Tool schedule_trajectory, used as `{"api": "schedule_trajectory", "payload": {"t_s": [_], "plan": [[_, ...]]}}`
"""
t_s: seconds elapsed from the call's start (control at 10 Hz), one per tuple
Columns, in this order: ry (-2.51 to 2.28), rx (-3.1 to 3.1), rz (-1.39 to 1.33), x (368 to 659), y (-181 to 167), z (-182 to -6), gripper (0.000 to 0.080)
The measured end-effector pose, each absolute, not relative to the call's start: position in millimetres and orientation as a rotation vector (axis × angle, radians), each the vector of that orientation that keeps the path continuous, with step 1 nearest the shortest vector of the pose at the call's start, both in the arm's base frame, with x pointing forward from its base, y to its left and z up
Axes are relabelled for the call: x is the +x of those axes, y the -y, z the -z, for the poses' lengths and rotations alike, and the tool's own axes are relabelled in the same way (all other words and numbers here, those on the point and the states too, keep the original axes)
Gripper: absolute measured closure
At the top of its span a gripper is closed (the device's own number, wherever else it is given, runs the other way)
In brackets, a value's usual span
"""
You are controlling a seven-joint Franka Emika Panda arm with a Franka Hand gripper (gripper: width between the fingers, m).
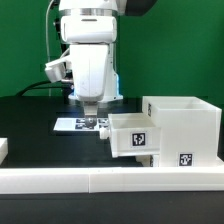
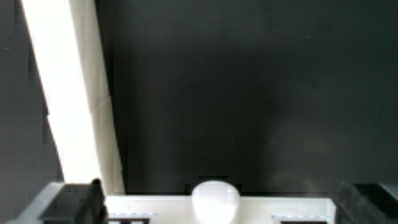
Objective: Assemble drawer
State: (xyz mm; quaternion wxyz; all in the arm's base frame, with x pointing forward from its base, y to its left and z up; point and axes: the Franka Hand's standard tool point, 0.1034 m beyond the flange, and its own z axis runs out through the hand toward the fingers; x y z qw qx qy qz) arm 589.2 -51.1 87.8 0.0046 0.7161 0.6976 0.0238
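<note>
Against a green backdrop, on the black table (image 1: pixel 30 125), we judge the tray (image 1: pixel 133 134) is being seated into the housing (image 1: pixel 185 128), our wide-open gripper (image 1: pixel 91 119) just beside the tray needing a careful push.

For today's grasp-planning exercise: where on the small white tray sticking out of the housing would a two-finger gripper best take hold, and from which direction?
Probably the small tray by its thin upper wall edge, coming from above. The tray is open-topped, so one finger can drop inside and one outside the wall. Its other end sits in the housing, so only the projecting end is free. The gripper hangs beside that end.
</note>
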Motion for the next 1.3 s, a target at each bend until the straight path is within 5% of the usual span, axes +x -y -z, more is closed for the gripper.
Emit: {"api": "schedule_trajectory", "payload": {"t_s": [0.6, 1.3], "plan": [[-2.319, 2.296, -0.279, 599.4, 75.6, -74.3, 0.0151], [-2.366, 2.264, -0.281, 603.4, 41.6, -70.3, 0.0151]]}}
